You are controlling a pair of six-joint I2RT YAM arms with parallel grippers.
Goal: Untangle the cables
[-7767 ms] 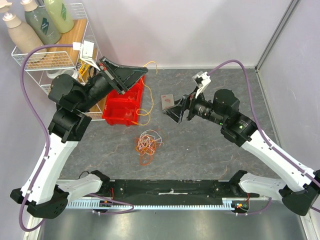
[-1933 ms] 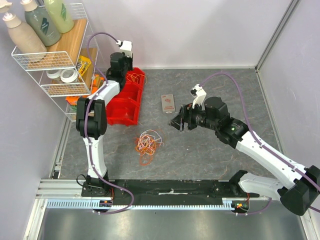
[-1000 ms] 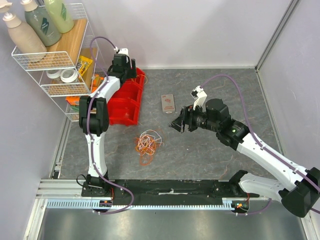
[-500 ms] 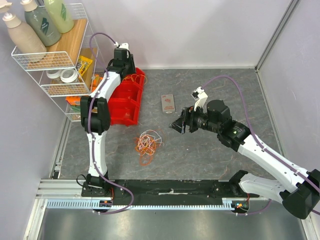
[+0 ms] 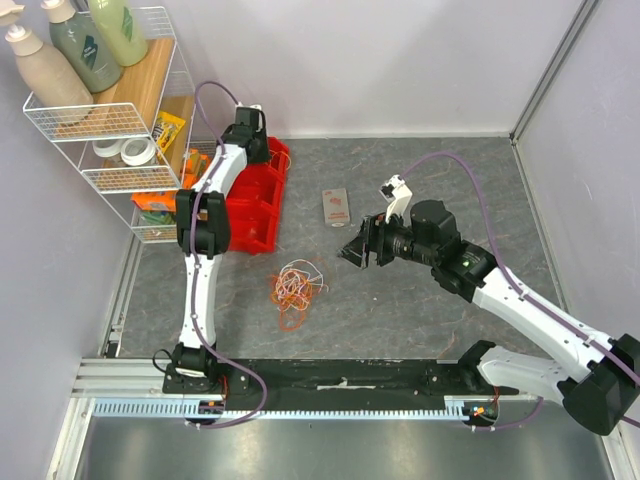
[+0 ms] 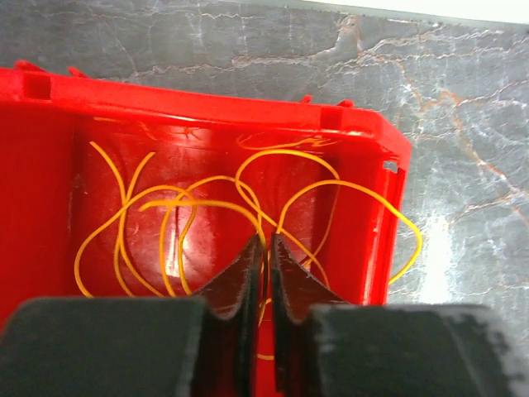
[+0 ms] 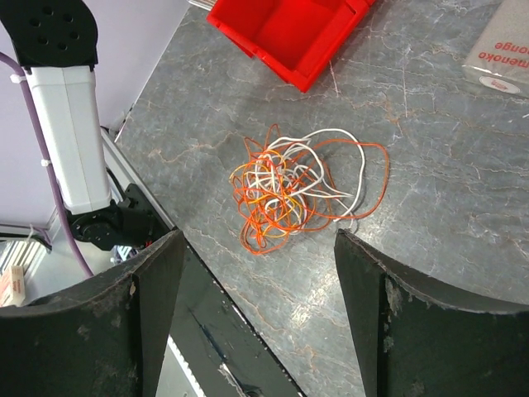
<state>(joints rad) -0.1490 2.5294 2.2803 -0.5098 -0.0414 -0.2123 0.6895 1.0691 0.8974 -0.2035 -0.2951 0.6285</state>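
A: Where do the cables (image 5: 294, 291) lie?
B: In a tangled heap of orange, white and pink-red loops on the grey table (image 5: 420, 310), near the front edge, in front of the red bin (image 5: 255, 205) and apart from it. In the right wrist view the heap (image 7: 291, 188) sits between the two fingers, well below them.

A: And the left gripper (image 6: 264, 256)?
B: It hangs over the far compartment of the red bin (image 6: 364, 145). Its fingers are pressed together, tips nearly touching, with a strand of a yellow-orange wire (image 6: 207, 211) at the tips; whether that strand is pinched cannot be told. The rest of this wire coils on the compartment floor, one loop draped over the bin's wall.

A: The right gripper (image 5: 358, 246)?
B: Fingers (image 7: 140, 322) spread wide, holding nothing, raised above the table and aimed at the heap. A small card (image 5: 335, 205) lies flat on the table beyond it
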